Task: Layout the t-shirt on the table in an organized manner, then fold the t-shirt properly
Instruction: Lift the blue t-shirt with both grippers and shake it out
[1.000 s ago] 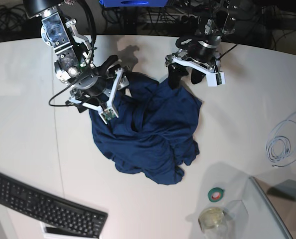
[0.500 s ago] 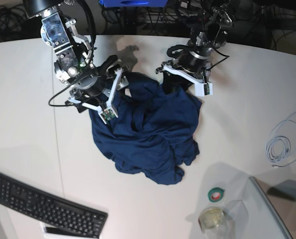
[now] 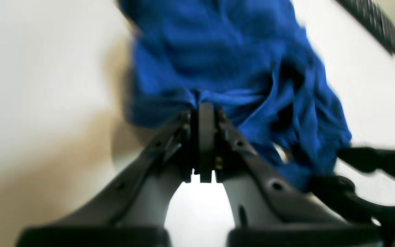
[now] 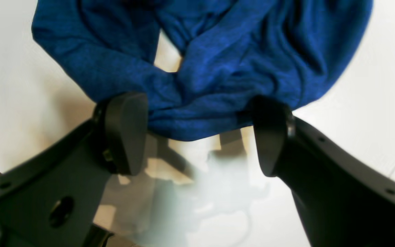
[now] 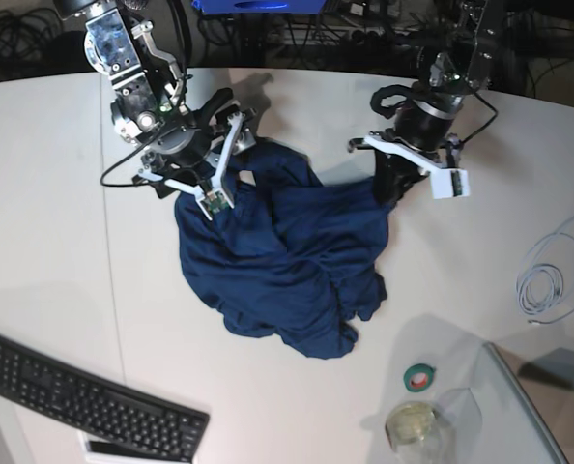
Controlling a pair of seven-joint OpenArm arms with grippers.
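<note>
The navy t-shirt (image 5: pixel 287 261) lies crumpled in a heap in the middle of the white table (image 5: pixel 55 242). My left gripper (image 5: pixel 388 186) is at the shirt's far right edge, shut on a pinch of the cloth; in the left wrist view its fingers (image 3: pixel 204 106) meet with the t-shirt (image 3: pixel 225 51) bunched at their tips. At the shirt's far left edge my right gripper (image 5: pixel 237 135) is open. In the right wrist view its pads (image 4: pixel 197 133) stand wide apart, with a fold of the t-shirt (image 4: pixel 218 61) lying between them.
A black keyboard (image 5: pixel 84 396) lies at the front left. A green tape roll (image 5: pixel 419 377), a glass jar (image 5: pixel 413 425) and a clear panel (image 5: pixel 519 406) are at the front right. A coiled pale cable (image 5: pixel 548 280) lies at the right edge.
My left gripper reached the shirt's far edge, shut on the cloth and moved right with it. My right gripper shifted slightly toward the far side and stayed open.
</note>
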